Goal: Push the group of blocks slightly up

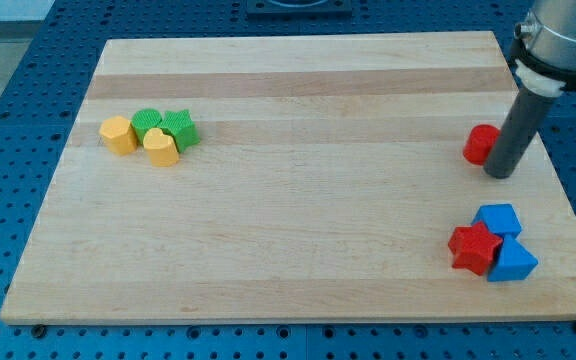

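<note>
My tip (500, 173) rests on the board at the view's right, touching the right side of a red block (481, 144) that the rod partly hides. Below it, near the bottom right corner, sits a cluster: a red star block (474, 248), a blue cube (498, 219) and a blue triangular block (513, 262), all touching. At the upper left is a tight group: a yellow hexagon block (119, 134), a green round block (148, 123), a green star block (180, 129) and a yellow heart block (161, 147). My tip is far to the right of that group.
The wooden board (288, 260) lies on a blue perforated table (8, 120). The board's right edge runs close to my tip and to the blue blocks.
</note>
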Available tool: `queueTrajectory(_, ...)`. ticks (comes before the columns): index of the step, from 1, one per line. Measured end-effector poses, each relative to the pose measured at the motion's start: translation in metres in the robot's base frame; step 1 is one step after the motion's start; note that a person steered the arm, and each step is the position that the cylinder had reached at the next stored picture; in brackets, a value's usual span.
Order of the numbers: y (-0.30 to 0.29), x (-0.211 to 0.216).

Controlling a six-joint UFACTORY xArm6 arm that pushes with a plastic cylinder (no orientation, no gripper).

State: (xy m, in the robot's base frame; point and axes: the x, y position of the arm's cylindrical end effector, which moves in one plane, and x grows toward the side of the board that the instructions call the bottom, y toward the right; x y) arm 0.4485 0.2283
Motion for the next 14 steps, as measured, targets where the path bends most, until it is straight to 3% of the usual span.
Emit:
queueTrajectory(3, 0.0, -0.046)
queueTrajectory(9, 0.048, 0.124)
queueTrajectory(11, -0.002, 0.165)
queueTrajectory(14, -0.025, 0.14)
